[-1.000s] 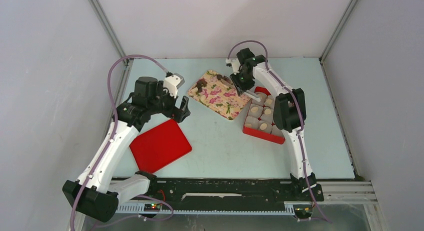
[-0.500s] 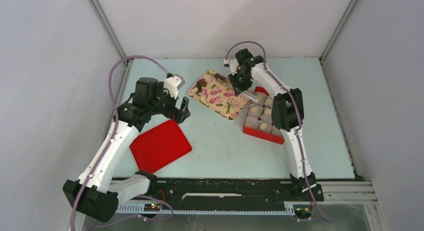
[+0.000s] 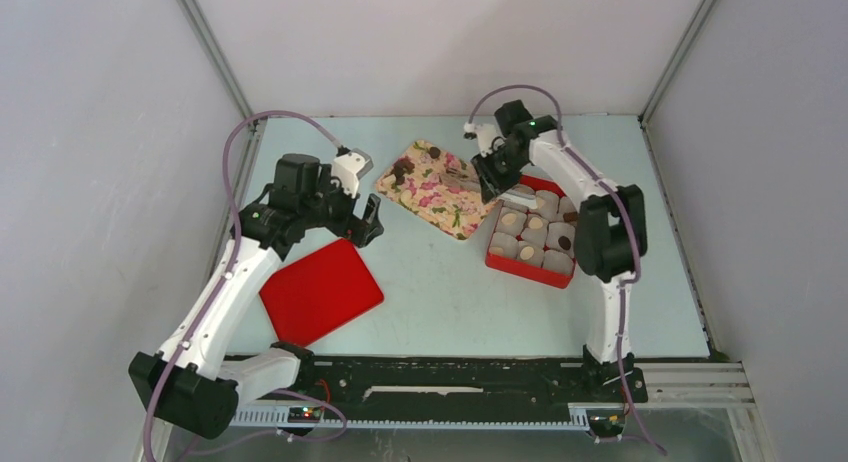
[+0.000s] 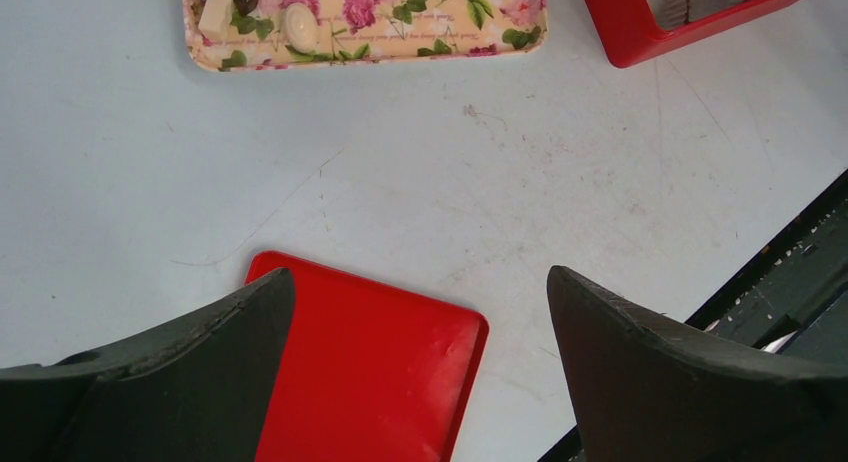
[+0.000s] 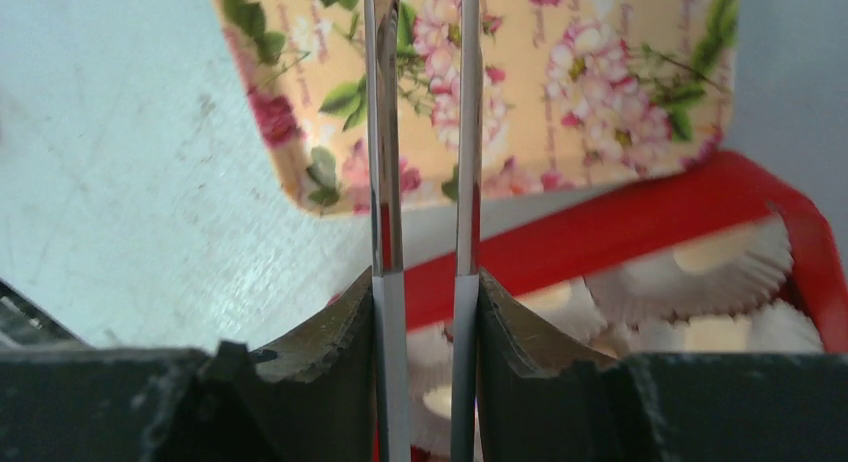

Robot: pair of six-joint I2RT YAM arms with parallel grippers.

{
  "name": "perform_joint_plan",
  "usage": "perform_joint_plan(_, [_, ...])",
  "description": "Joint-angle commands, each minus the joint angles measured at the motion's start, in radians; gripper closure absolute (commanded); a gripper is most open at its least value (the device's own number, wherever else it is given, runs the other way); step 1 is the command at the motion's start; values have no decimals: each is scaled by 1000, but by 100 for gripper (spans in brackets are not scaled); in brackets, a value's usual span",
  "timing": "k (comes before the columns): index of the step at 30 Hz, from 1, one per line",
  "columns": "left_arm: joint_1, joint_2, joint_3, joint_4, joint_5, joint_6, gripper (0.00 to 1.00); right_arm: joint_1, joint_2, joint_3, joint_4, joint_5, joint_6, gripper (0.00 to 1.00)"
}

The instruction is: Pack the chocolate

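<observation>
Top external view is showing a pale blue table point(image 3: 440, 282) with two robot arms reaching over it from the near edge. The left arm point(image 3: 225, 292) is stretching toward the table's left half, while the right arm point(image 3: 600, 222) is bending back over the far right. A flat red lid point(image 3: 320, 290) is lying near the left arm, well apart from everything else. A floral tray point(image 3: 440, 194) is sitting at an angle in the middle of the far half, its right end just beside a red box point(image 3: 520, 265). White crinkled paper cups point(image 3: 512, 222) are filling that box. The left gripper point(image 4: 420, 277) is hanging above the lid's far edge with its fingers spread wide and nothing between them. The right gripper point(image 3: 490, 187) is hovering where the tray's end meets the box's far-left corner; its black fingers are holding metal tongs, whose thin arms are standing a narrow gap apart, and the tray's pattern is showing through that gap. The chocolate point(image 3: 402, 169) is lying in two places. A few dark and pale pieces are resting at the tray's far-left end, seen closer from the left wrist as a white square, a cream round and a dark lump. Others are sitting inside the cups, most of them pale and two dark.
</observation>
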Motion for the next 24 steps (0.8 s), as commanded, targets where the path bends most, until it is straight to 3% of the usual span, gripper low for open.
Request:
perform_joint_plan(1, [5,6,-17,23,34,20,0,-47,-189,-63,2,-81,-38,79])
perform_joint_plan(9, [5,23,-9,16,41,18,0,-98,-409,-262,-95,-25,-169,80])
perform_joint_plan(16, [4,42,-14,17,48,15,0,-142,-682,-453,-196,133,-327,80])
perform_joint_plan(24, [3,89,10,3,76,-1,0,-246,-881,-568,-388,175,-501,80])
